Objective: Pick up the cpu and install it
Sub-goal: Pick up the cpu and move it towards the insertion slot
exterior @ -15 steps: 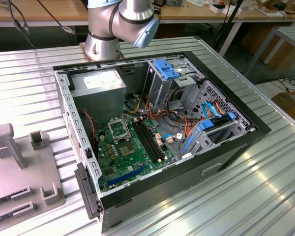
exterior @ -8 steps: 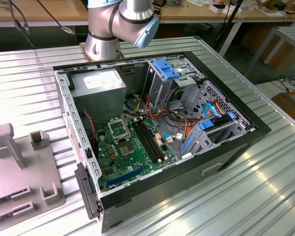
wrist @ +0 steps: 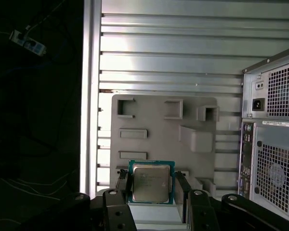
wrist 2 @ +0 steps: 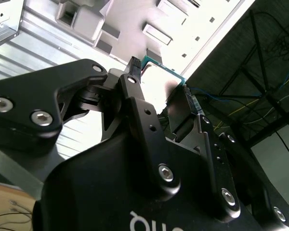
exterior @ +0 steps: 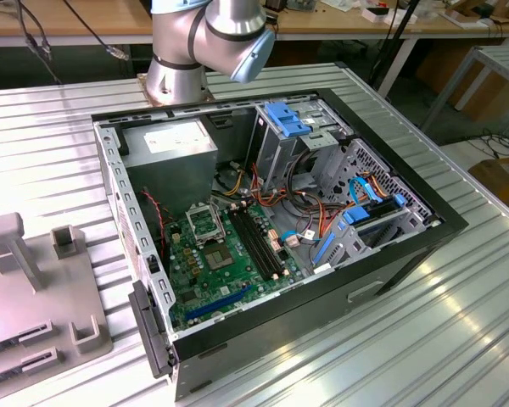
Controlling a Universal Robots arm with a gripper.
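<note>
Plainly the claw [wrist: 151,191] is clamped on the cpu [wrist: 151,180], which sits between its fingertips.

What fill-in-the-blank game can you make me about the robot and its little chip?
1. The small square chip is gripped between two black ____.
2. The board inside the open computer case is coloured ____.
3. The plastic tray behind the chip is coloured ____.
Missing words: fingers; green; grey.
</note>
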